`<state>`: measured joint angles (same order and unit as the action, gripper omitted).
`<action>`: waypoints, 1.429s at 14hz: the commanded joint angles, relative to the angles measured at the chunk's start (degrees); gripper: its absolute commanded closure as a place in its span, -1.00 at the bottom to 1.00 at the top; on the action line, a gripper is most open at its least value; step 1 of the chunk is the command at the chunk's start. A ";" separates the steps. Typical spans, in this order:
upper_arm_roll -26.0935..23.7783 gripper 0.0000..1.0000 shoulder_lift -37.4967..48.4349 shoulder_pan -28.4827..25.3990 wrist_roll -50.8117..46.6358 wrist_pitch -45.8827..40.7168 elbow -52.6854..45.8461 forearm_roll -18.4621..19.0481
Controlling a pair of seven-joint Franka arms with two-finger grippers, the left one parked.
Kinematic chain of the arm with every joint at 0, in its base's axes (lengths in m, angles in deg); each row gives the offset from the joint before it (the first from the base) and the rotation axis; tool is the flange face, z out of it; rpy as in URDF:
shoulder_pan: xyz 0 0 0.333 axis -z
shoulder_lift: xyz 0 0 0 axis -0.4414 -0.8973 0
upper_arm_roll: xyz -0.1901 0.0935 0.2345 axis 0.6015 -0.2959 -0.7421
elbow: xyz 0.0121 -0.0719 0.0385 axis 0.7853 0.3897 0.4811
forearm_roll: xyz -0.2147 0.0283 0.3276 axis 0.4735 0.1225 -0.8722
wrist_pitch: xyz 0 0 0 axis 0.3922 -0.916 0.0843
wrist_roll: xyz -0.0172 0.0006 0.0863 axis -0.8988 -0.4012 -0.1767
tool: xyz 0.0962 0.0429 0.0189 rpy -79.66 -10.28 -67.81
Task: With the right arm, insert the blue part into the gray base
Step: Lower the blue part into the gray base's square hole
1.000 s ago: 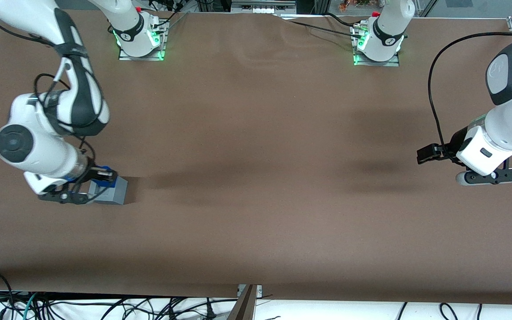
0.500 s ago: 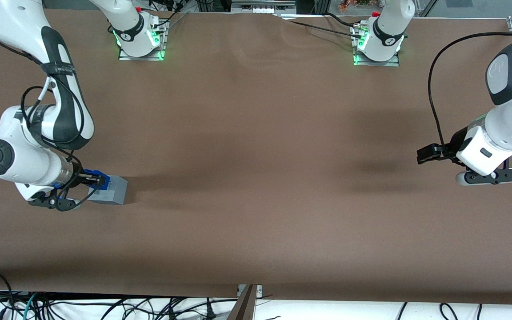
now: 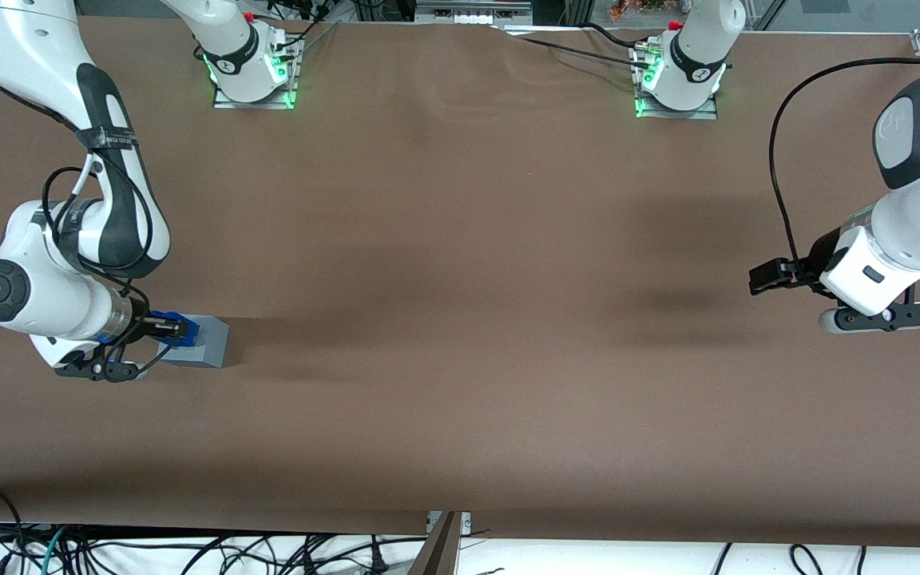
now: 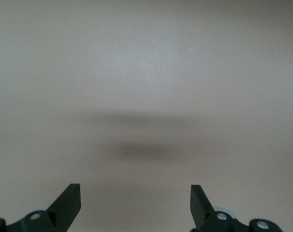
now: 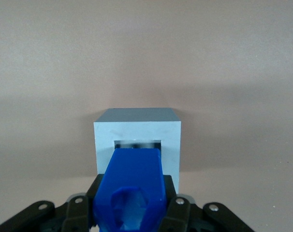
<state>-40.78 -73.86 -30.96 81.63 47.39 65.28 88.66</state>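
Observation:
The gray base [image 3: 203, 342] sits on the brown table toward the working arm's end. My right gripper [image 3: 168, 326] is shut on the blue part [image 3: 166, 324] and holds it right at the base. In the right wrist view the blue part [image 5: 133, 186] sits between the black fingers [image 5: 178, 210], its tip reaching into the square recess of the gray base [image 5: 137, 129]. The part hides most of the recess.
The two arm mounts [image 3: 252, 76] [image 3: 676, 80] with green lights stand at the table's edge farthest from the front camera. Cables [image 3: 188, 555] hang below the near edge. The parked arm [image 3: 891, 263] is at its own end.
My right arm swung away from the table's middle, then settled; the gripper with the blue part moved a little that way along the base's top and now sits slightly lower against it.

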 commanded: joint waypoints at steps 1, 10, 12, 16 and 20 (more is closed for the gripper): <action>-0.52 0.83 -0.66 0.64 2.04 -0.29 -0.79 -0.81; -0.43 0.83 -1.63 0.64 4.68 1.55 -0.96 -0.72; -0.43 0.83 -1.63 0.64 4.68 1.64 -0.96 -0.90; -0.52 0.83 -1.72 0.64 4.60 1.73 -1.05 -0.98; -0.52 0.83 -2.07 0.64 4.25 1.81 -1.05 -1.16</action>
<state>-40.80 -75.33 -30.93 85.04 49.23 65.23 88.58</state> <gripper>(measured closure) 0.493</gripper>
